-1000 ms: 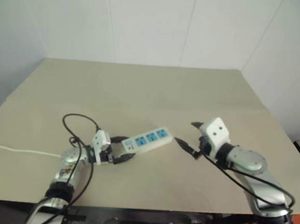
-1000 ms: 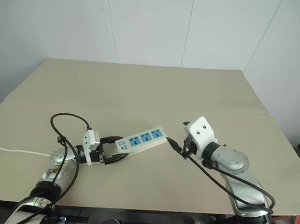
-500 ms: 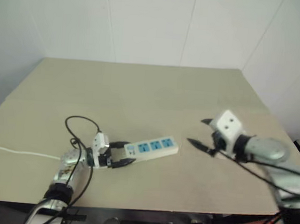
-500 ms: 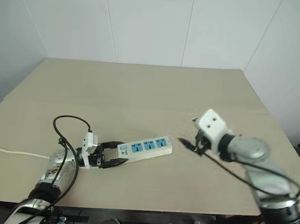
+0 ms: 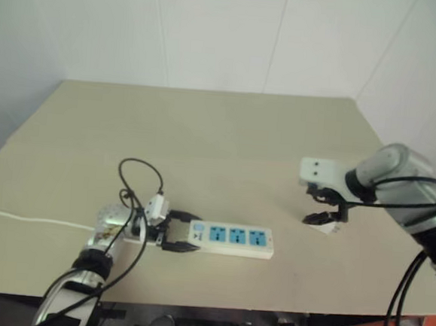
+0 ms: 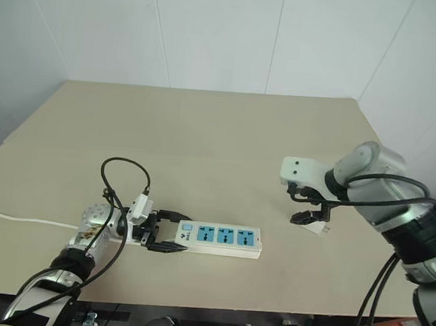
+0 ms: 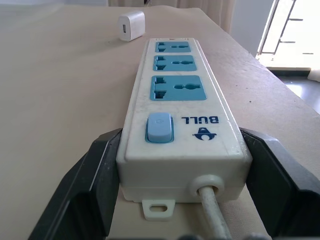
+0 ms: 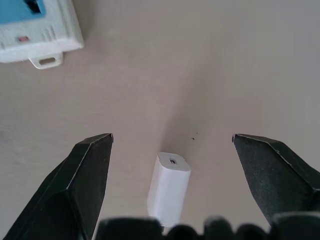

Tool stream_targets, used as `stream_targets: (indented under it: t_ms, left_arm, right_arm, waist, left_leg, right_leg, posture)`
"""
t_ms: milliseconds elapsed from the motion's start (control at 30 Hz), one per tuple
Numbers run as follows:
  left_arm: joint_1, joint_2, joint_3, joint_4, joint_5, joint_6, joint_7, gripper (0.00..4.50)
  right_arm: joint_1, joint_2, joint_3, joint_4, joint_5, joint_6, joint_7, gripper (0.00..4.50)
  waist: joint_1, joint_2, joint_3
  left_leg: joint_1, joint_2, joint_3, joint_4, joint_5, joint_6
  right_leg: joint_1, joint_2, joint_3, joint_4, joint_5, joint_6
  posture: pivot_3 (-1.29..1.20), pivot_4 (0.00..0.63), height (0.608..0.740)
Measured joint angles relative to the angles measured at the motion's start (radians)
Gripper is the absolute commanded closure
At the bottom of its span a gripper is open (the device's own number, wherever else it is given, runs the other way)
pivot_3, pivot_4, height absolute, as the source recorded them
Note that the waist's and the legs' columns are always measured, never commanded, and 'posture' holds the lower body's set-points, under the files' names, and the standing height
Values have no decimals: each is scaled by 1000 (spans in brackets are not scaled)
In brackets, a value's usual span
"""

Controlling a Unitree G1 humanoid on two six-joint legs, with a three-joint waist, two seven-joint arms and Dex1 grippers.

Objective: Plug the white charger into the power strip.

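Your left gripper (image 6: 168, 235) clamps the power strip (image 6: 219, 239) at its cord end. The white charger (image 6: 319, 227), at three o'clock from it, lies unplugged under your open right gripper (image 6: 310, 213); picking and plugging remain.

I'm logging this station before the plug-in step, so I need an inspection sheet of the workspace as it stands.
Surface: beige table, flat and bare apart from the job's things.
Job's things: power strip lies flat, its three blue sockets free; white charger lies on the table to its right, unplugged.
Clutter: nothing seen.
Claws: left claw shut on the power strip's cord end; right claw open, pointing down over the white charger, not gripping it.
Cables: thin white cord runs off the table's left edge; black cable loops above the left wrist.
Surroundings: white panelled walls.
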Motion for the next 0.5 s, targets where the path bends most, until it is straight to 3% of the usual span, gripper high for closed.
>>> stream_targets:
  t_ms: [500]
  left_arm:
    - [18,-11,6,2,-2,-25,24,1255]
  right_arm:
    - [-46,160,30,334,-172,-38,24,0]
  waist:
    - [0,1,0]
  left_leg:
    - [2,0,0,3,0,0]
  right_leg:
    - [1,0,0,3,0,0]
  posture:
    - [0,150,740]
